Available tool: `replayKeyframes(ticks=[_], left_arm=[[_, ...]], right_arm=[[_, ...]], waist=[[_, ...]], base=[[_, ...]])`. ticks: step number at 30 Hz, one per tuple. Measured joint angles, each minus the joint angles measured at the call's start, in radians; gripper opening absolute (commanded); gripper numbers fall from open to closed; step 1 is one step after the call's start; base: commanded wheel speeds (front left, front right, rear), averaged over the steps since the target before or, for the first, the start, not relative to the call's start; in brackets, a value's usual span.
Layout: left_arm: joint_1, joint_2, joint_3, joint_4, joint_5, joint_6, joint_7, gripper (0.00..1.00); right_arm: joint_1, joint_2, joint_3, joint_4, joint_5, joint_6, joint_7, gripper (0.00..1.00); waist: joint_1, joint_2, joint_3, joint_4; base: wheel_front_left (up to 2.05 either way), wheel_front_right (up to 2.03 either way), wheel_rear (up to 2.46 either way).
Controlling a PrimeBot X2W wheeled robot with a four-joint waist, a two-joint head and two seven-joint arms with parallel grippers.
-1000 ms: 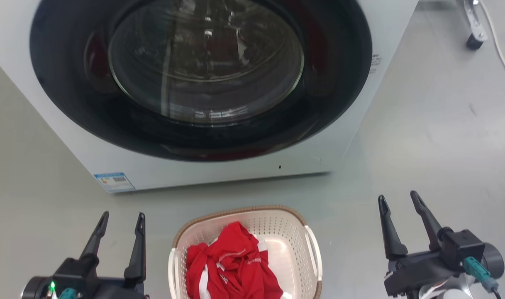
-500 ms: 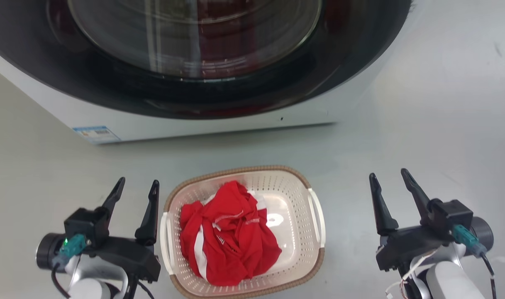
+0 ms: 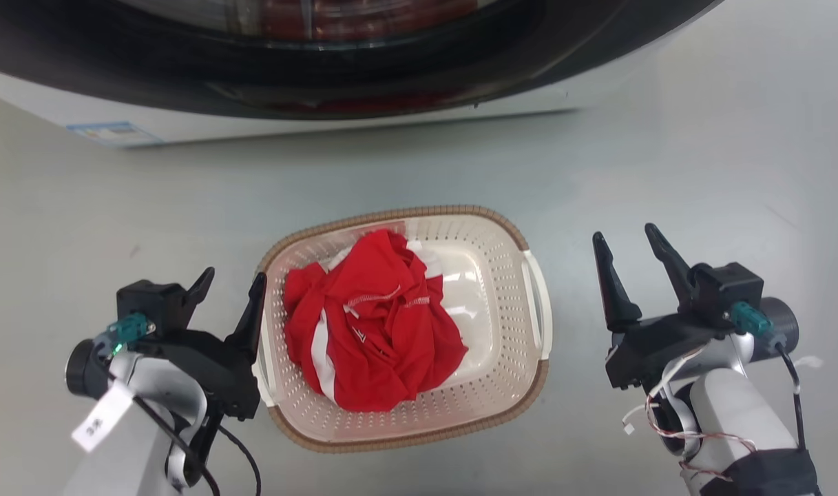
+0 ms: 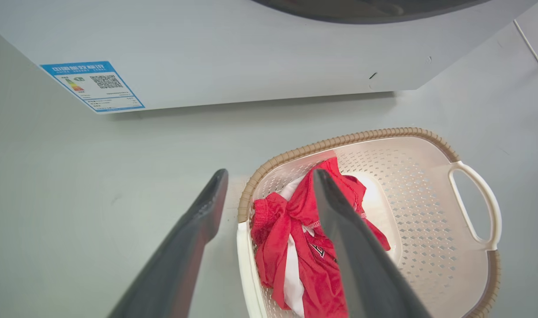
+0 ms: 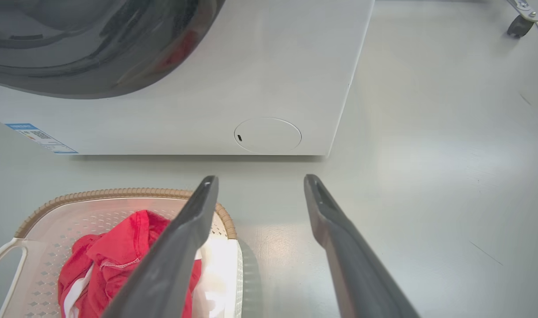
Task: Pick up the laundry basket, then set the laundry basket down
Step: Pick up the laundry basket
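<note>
2 grippers flank the laundry basket (image 3: 491, 262) in the head view; it sits on the grey floor (image 3: 701, 172) before the washing machine (image 3: 33, 96), a red garment (image 3: 370, 331) heaped inside. The left gripper (image 3: 234, 275), fingers spread and empty, is just beside the basket's left side; the right gripper (image 3: 624, 233), likewise spread and empty, stands apart from its right side. Left wrist view: 1 finger (image 4: 189, 247) lies over the floor, the other over the basket's interior. Right wrist view: the basket's right edge shows at lower left, behind 1 finger (image 5: 171, 256).
</note>
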Motion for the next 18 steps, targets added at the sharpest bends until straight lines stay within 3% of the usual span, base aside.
replayKeyframes(ticks=[18], left_arm=[[-0.163, -0.023, -0.016, 0.258, -0.022, -0.053, 0.035, 1.0]], right_arm=[[-0.137, 0.016, 0.075, 0.155, 0.004, 0.047, 0.013, 1.0]], waist=[[0.0, 0.0, 0.234, 0.018]], base=[[0.0, 0.0, 0.0]])
